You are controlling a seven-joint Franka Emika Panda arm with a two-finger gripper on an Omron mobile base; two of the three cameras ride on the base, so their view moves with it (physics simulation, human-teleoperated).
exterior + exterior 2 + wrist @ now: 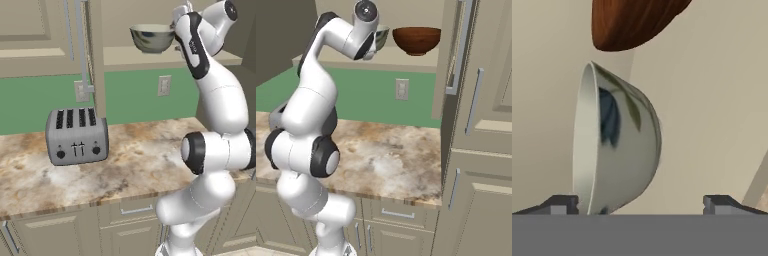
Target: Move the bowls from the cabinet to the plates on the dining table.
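The cabinet [130, 56] stands open, and both bowls sit on its shelf. The grey-white bowl [151, 37] is on the left of the shelf, and in the right base view my hand half hides this grey-white bowl [382, 36]. The reddish-brown bowl [417, 40] stands just to its right. In the rolled hand view my gripper [641, 206] is open. There the grey-white bowl [614, 150] lies close ahead between the fingertips [562, 205], with its rim near one of them. I cannot tell whether they touch. The reddish-brown bowl [632, 22] is beyond it. The plates and the dining table are out of view.
A silver toaster [76, 136] stands on the stone worktop [135, 160] below the cabinet. The open cabinet door [456, 50] juts out at the right of the shelf, with its bar handle towards me. Tall beige cupboards [483, 150] close off the right side.
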